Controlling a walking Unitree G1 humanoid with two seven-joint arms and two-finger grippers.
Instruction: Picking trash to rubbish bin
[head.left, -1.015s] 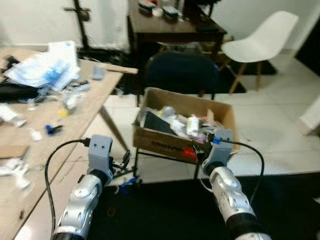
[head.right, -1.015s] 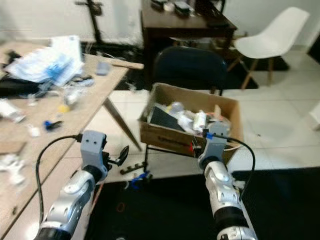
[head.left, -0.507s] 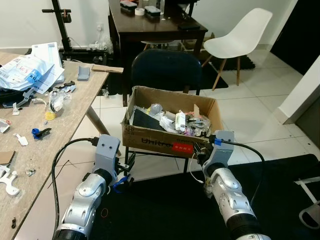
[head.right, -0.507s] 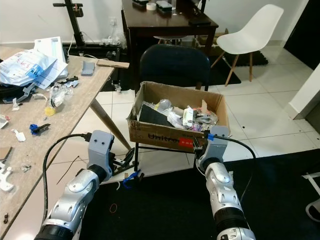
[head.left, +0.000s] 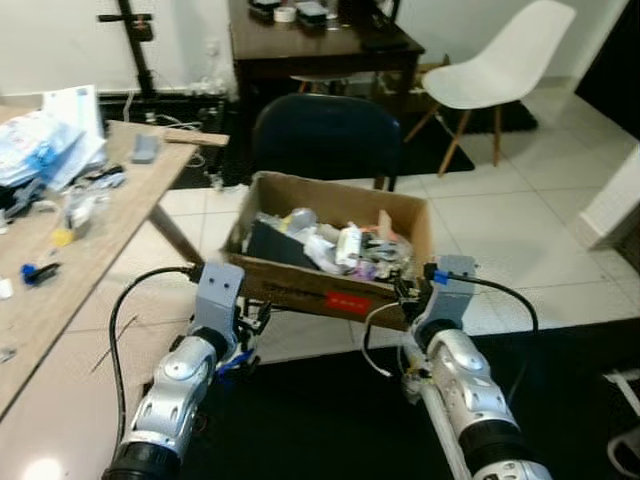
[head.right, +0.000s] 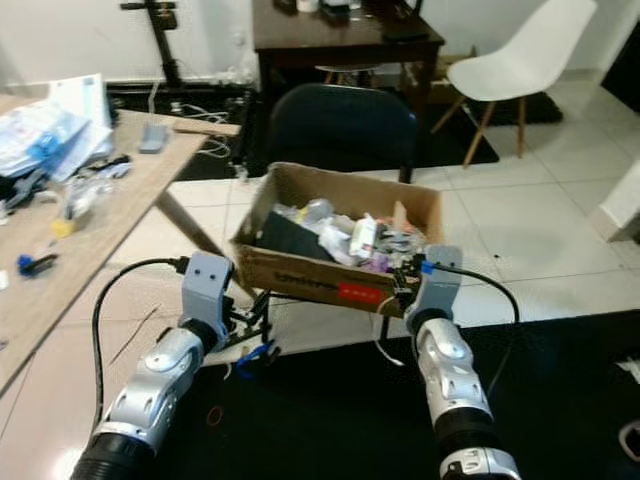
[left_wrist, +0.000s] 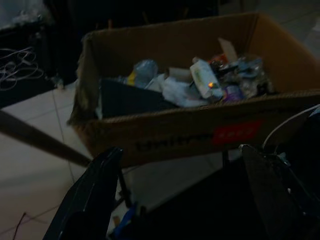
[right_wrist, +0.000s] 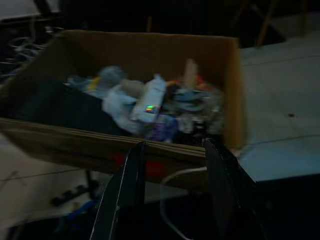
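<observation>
Trash (head.left: 335, 243) fills a cardboard box (head.left: 300, 285) that serves as the rubbish bin: a dark flat sheet at its left end, then crumpled plastic, a white bottle and small bright scraps heaped toward the right. The box rests on a dark chair (head.left: 325, 135), which lifts its open top to arm level, probably so that things can be dropped in without stooping. More litter lies on the wooden table (head.left: 60, 270) to the robot's left: plastic bags, papers and small bits, likely what is left to collect.

Both arms reach forward toward the near wall of the box. The left hand (left_wrist: 180, 200) is spread wide, with nothing between its fingers; in the left wrist view it looks straight at the box's printed front, low against it. The right hand (right_wrist: 172, 192) is open more narrowly and has a white cable hanging from it, its fingers (right_wrist: 125, 182) framing the red label on the front wall, just short of the rim. The right hand carries the cable, so I judge that its drop into the box is still to come.

Behind stand a dark desk (head.left: 320, 45) and a white chair (head.left: 500, 65) on the tiled floor.
</observation>
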